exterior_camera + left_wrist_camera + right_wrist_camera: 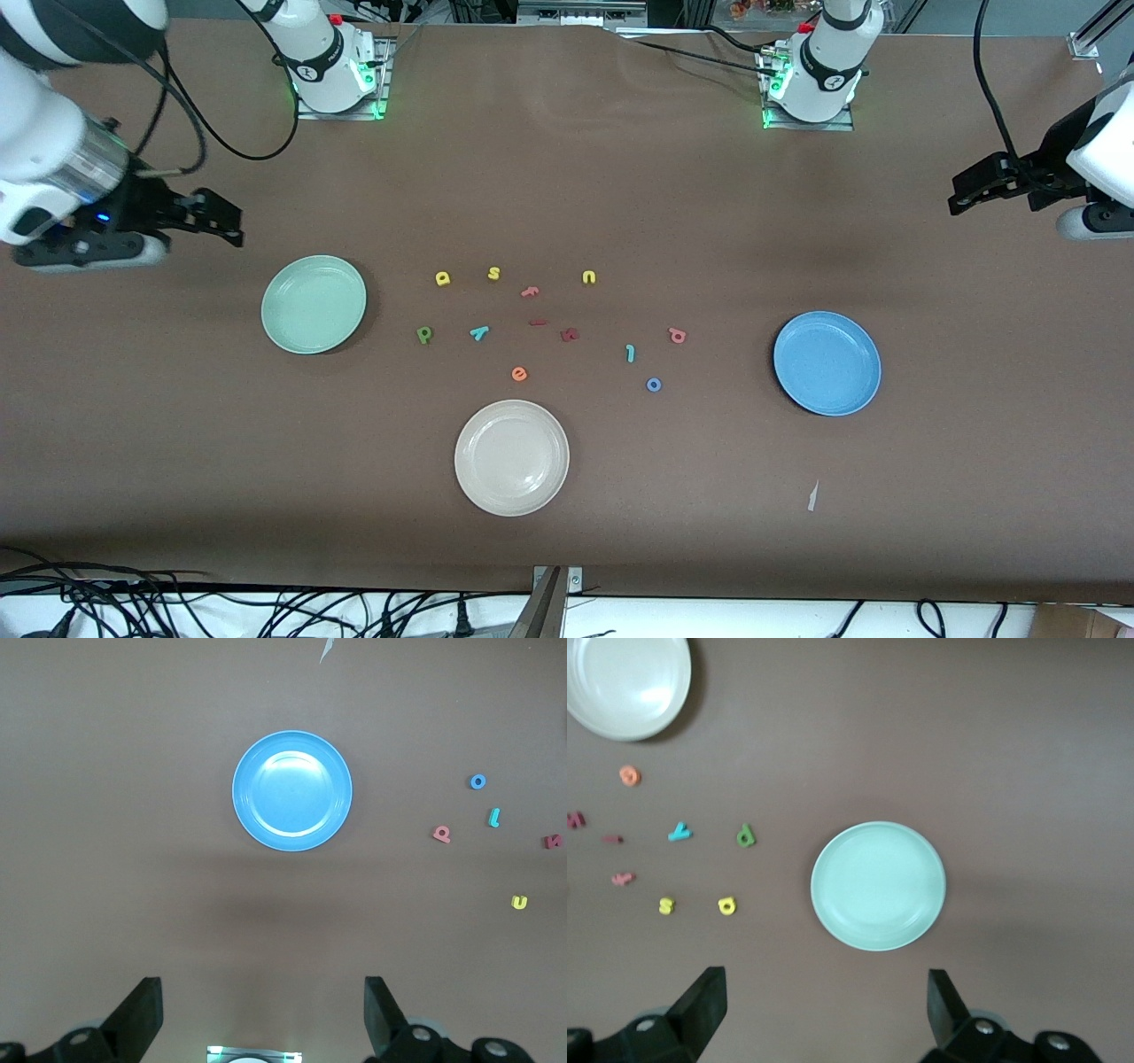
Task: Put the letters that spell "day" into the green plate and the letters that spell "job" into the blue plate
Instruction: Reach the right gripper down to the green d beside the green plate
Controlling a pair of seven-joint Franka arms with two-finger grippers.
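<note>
The green plate (314, 304) lies toward the right arm's end of the table, the blue plate (827, 362) toward the left arm's end. Between them lie the loose letters. The yellow "a" (443, 278), dark green "d" (424, 334) and teal "y" (479, 333) are nearer the green plate. The teal "j" (630, 354), salmon "b" (677, 335) and blue "o" (654, 384) are nearer the blue plate. My right gripper (221, 220) hangs open and empty over bare table beside the green plate (878, 886). My left gripper (957, 197) hangs open and empty beside the blue plate (292, 790).
A cream-white plate (511, 457) sits nearer the front camera than the letters. Other letters lie among them: yellow "s" (493, 273), yellow "u" (589, 277), pink "f" (530, 291), orange "e" (519, 374) and two dark red pieces (570, 334). A paper scrap (812, 496) lies near the blue plate.
</note>
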